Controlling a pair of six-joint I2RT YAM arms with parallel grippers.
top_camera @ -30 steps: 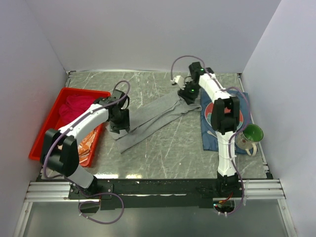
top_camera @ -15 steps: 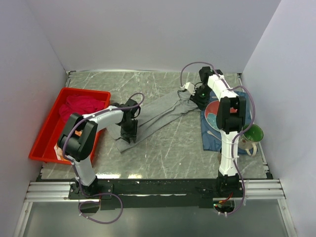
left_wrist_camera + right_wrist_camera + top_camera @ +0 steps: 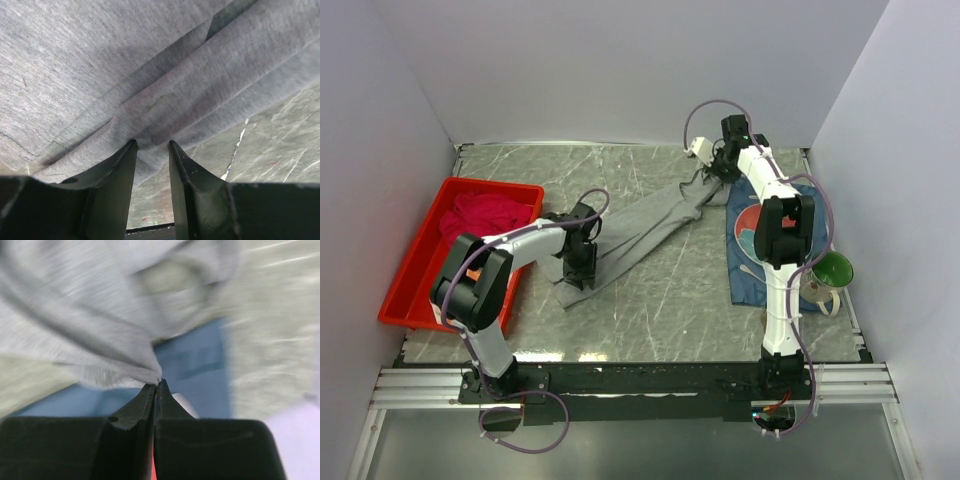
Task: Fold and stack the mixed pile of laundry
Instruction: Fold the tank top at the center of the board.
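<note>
Evidently limp and light, the long grey garment (image 3: 640, 232) lies diagonally across the table (image 3: 670, 300). The left gripper (image 3: 151, 145) is part open, holding nothing, at its near end; the right gripper (image 3: 156, 384) is clamped on the far hem. Hems probably give the firmest hold.

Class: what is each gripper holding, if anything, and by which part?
Only the right gripper holds the grey garment. The left gripper is part open over its near end; the right gripper grips the hem at its far end.

In the right wrist view we get the long grey knit garment (image 3: 90, 325) and dark blue cloth (image 3: 195, 365) only blurred.
</note>
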